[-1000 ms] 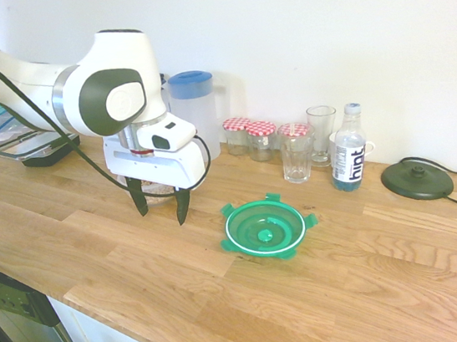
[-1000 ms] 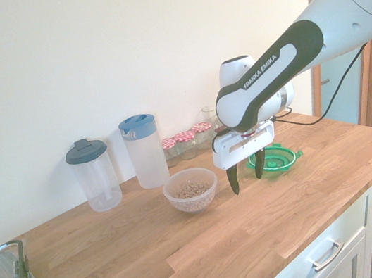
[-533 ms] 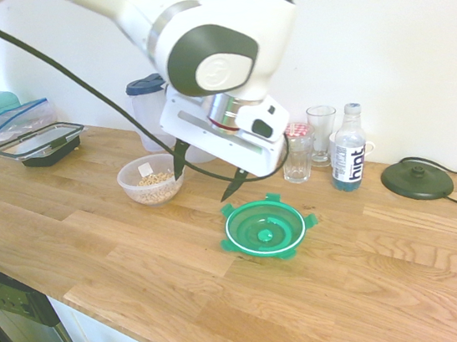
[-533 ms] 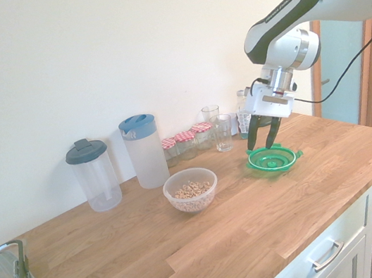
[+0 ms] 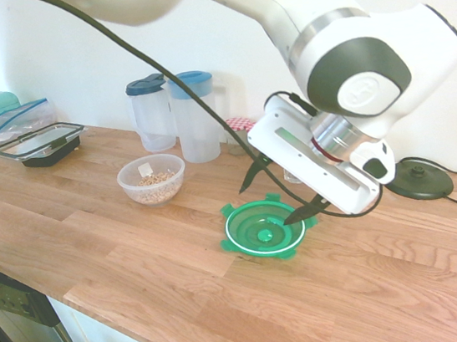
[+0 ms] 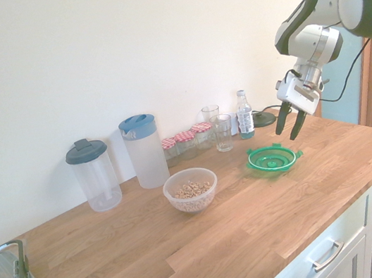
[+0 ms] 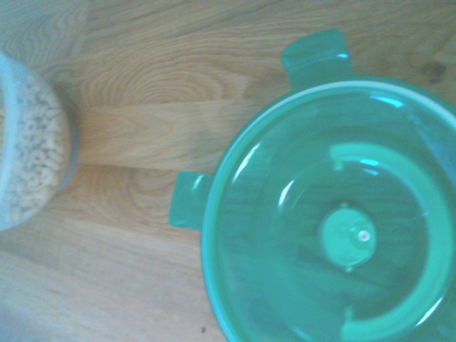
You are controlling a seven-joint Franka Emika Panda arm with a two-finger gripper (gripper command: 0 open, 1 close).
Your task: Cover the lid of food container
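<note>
Wooden counter [image 5: 377, 278] runs along a pale wall, and on it the green lid [image 5: 263, 228] lies flat, just below the gripper [image 5: 268, 193], whose two fingers stand wide apart with nothing between them. Seen in the first exterior view, the food bowl [image 5: 152, 181] sits at about ten o'clock from the lid, apart from it, and bare wood extends from four to eight o'clock, up to the counter's front edge.
</note>
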